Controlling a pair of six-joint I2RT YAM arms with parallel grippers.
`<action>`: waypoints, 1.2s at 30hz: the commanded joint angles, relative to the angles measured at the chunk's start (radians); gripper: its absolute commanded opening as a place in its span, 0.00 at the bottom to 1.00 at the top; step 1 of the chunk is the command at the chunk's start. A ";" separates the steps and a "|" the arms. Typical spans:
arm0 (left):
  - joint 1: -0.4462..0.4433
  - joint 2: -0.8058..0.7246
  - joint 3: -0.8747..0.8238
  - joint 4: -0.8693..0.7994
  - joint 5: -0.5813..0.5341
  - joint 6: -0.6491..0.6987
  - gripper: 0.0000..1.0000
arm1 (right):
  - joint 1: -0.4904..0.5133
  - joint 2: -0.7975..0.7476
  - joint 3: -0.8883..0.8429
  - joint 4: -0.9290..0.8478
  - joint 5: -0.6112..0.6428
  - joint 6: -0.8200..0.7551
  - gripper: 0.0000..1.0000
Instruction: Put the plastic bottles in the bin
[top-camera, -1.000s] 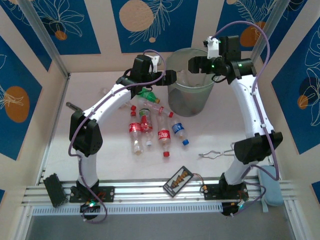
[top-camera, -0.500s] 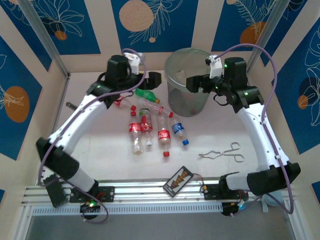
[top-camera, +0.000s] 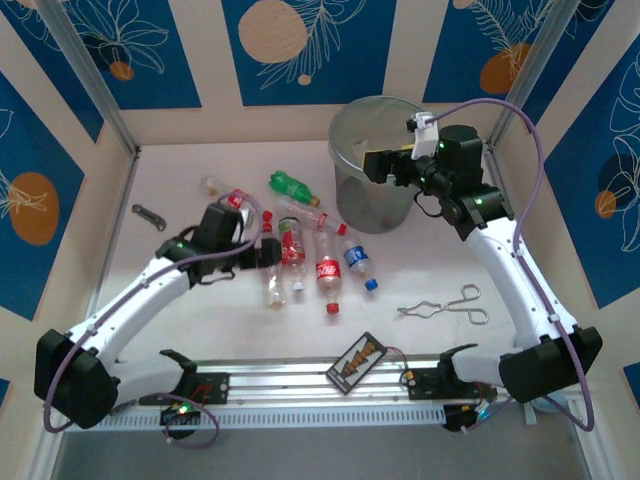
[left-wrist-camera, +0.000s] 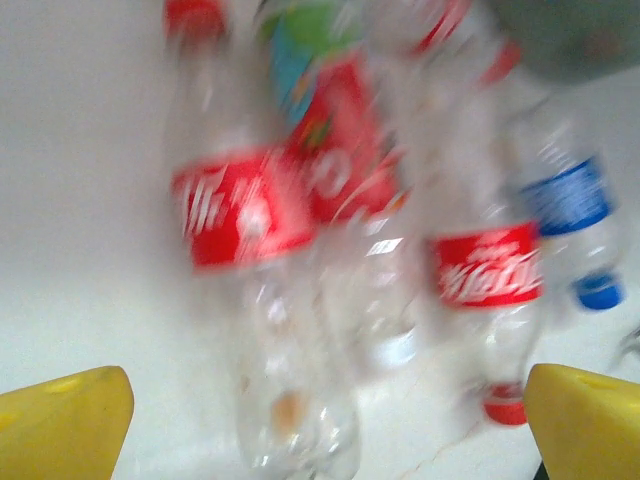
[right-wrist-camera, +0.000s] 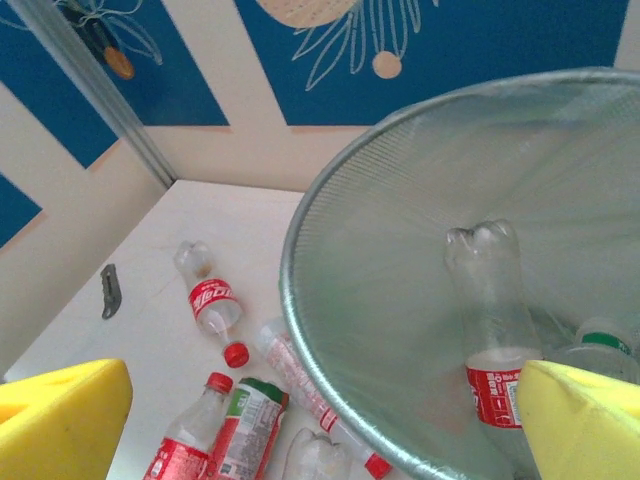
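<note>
Plastic bottles (top-camera: 328, 269) gleam clear; the bin (top-camera: 380, 203) looks translucent, perhaps matt.

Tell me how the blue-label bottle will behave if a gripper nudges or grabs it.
The blue-label bottle lies on its side on the table, so a nudge would probably roll it. It looks clear and empty, so likely light and easily knocked away. Its clear plastic wall may dent under a hard squeeze.

Plastic bottles (left-wrist-camera: 240, 215) blurred, labels smeared; bin (right-wrist-camera: 400, 200) cut off at right and bottom edges
</note>
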 joint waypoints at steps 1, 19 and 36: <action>-0.008 -0.036 -0.103 0.067 0.060 -0.156 0.96 | -0.041 0.030 0.013 -0.010 0.021 0.104 0.97; -0.050 0.209 -0.217 0.270 -0.003 -0.193 0.73 | -0.104 0.077 0.034 -0.119 -0.065 0.160 0.91; -0.051 0.141 -0.162 0.197 0.011 -0.112 0.55 | -0.101 0.063 0.043 -0.118 -0.126 0.139 0.91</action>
